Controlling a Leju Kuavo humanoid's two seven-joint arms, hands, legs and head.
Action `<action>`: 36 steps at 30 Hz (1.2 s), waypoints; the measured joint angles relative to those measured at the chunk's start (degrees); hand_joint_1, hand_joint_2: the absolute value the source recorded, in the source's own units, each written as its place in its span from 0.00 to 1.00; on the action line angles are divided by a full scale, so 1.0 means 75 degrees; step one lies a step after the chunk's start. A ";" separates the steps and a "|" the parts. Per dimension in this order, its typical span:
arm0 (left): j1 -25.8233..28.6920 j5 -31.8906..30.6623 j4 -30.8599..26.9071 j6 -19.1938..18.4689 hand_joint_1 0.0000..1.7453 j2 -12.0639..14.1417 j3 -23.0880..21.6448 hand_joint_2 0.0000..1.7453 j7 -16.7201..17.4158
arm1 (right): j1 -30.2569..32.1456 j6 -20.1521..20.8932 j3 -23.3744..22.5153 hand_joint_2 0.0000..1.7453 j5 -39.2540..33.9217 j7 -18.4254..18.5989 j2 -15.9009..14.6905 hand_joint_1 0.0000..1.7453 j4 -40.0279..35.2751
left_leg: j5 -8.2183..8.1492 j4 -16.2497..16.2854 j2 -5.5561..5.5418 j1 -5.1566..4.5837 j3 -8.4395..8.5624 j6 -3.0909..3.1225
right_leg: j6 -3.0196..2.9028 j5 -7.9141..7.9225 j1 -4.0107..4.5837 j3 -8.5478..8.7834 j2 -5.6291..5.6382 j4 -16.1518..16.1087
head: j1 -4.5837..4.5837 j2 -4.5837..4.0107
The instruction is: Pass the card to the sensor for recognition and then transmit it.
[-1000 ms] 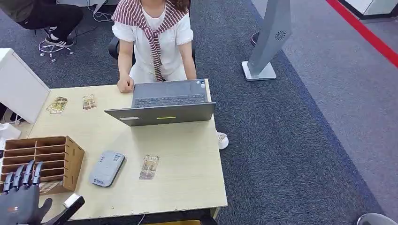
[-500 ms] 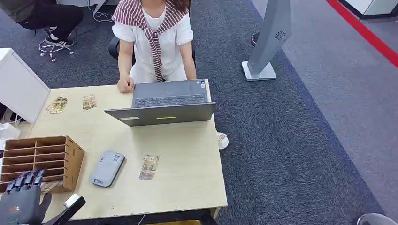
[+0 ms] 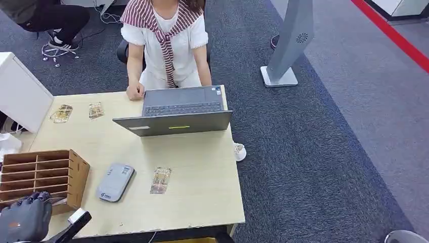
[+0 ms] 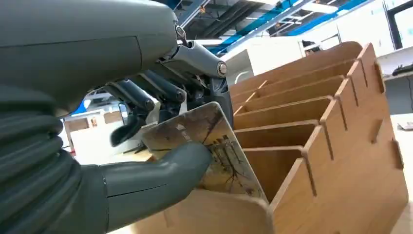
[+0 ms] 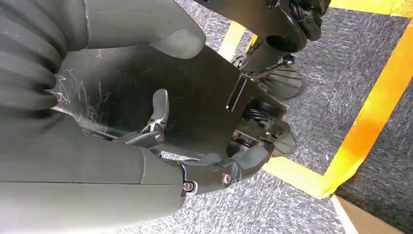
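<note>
Light wood table [image 3: 197,197] with a person [image 3: 167,45] seated at its far side behind an open grey laptop [image 3: 174,114]. Wooden slotted organizer [image 3: 43,174] at the near left corner of the table; its slots look bare in the head view, insides mostly in shadow. In the left wrist view the organizer [image 4: 331,141] sits close, and the lowest slot has a card [image 4: 214,151] sticking out of it at a tilt. Left hand [image 4: 160,131] pinches that card, thumb on the printed face, darker fingers behind it; how deep the card's lower edge sits in the slot is hidden by the organizer's front wall. In the head view the left hand [image 3: 25,220] is at the organizer's near end, fingers curled, card hidden.

Grey sensor box [image 3: 115,182] lies flat on the table just right of the organizer. Second card [image 3: 161,180] lies near it, apart. Two more cards [image 3: 61,113], [image 3: 96,110] lie at the far left edge.

Right hand [image 5: 195,146] hangs over grey carpet [image 5: 341,58] with yellow tape; fingers curled in, nothing in them.
</note>
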 joint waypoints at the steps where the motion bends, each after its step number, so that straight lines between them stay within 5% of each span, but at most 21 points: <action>1: 0.0000 0.0000 0.0006 0.0003 1.00 -0.0003 -0.0003 1.00 -0.0003 | 0.0000 0.0000 0.0000 1.00 0.0000 0.0000 0.0000 0.00 0.0000 | 0.0000 0.0000 0.0000 0.0000 0.0001 0.0000 | 0.0000 0.0000 0.0000 0.0000 0.0000 0.0000 | 0.0003 0.0000; 11: 0.0200 0.0446 -0.0397 0.0326 1.00 -0.0076 -0.0020 1.00 -0.0227 | 0.0002 -0.0012 0.0000 1.00 -0.0160 0.0000 0.0000 0.00 0.0000 | 0.0001 0.0000 -0.0003 -0.0001 0.0001 0.0000 | 0.0000 0.0000 0.0004 0.0000 0.0001 0.0000 | 0.0000 0.0003; 22: 0.0709 0.0504 -0.2309 0.0420 1.00 -0.0122 -0.0379 1.00 -0.0254 | 0.0001 -0.0035 0.0000 1.00 -0.0309 -0.0003 0.0000 0.00 0.0003 | -0.0003 0.0001 -0.0014 -0.0002 0.0001 0.0004 | 0.0001 -0.0001 0.0003 0.0005 -0.0007 -0.0004 | 0.0009 0.0000; 27: 0.0964 0.0257 -0.3213 0.0885 1.00 -0.0102 -0.0652 1.00 -0.0309 | 0.0002 -0.0055 -0.0003 1.00 -0.0477 -0.0032 0.0003 0.00 0.0006 | -0.0002 0.0001 -0.0010 0.0000 0.0002 0.0004 | 0.0001 0.0000 0.0004 0.0004 -0.0005 -0.0003 | 0.0006 0.0000; 36: 0.0811 -0.0088 -0.4555 0.1193 1.00 0.0250 -0.1475 1.00 -0.0169 | 0.0009 -0.0055 -0.0006 1.00 -0.0522 -0.0070 0.0003 0.00 0.0015 | -0.0002 0.0004 -0.0017 -0.0005 0.0001 0.0005 | 0.0002 -0.0001 0.0006 0.0000 -0.0010 -0.0008 | 0.0014 0.0003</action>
